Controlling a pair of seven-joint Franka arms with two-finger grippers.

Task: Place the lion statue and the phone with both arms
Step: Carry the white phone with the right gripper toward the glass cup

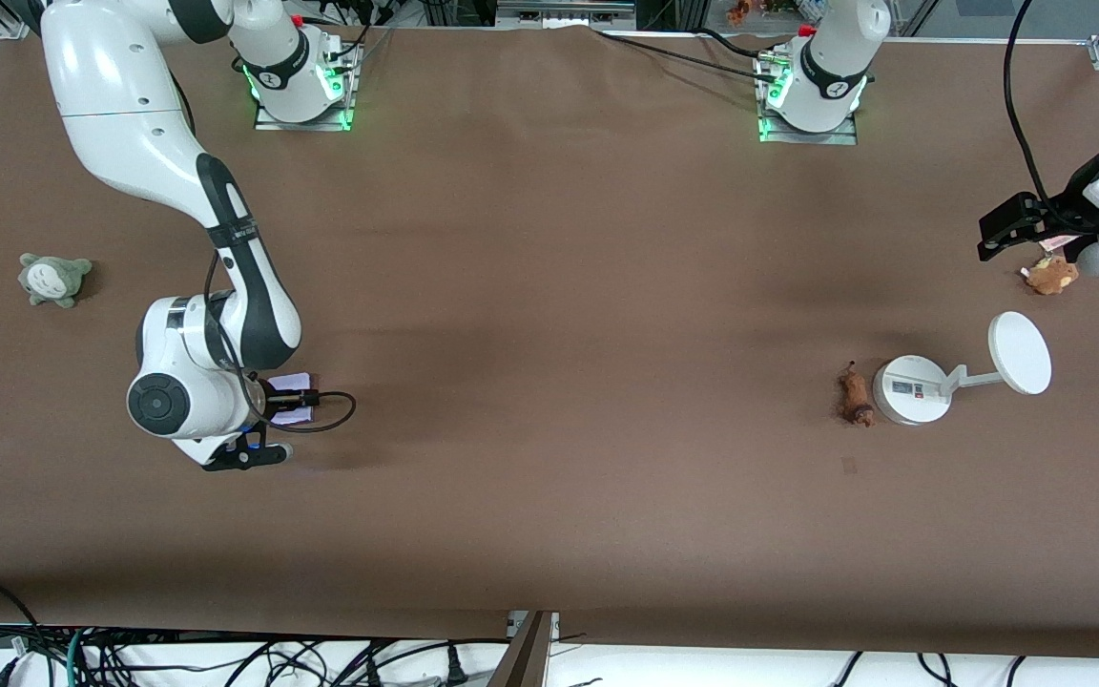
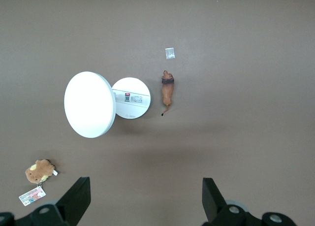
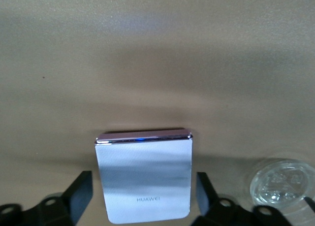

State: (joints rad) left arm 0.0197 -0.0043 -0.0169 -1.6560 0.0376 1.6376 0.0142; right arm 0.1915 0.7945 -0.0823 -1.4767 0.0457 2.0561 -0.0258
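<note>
right pincer (image 3: 140, 199) wide, astride phone (image 3: 143, 177) (flat on table (image 1: 549, 286)) | left pincer (image 2: 146, 199) wide

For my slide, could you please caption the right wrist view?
Right gripper open around the phone lying on the table.
</note>
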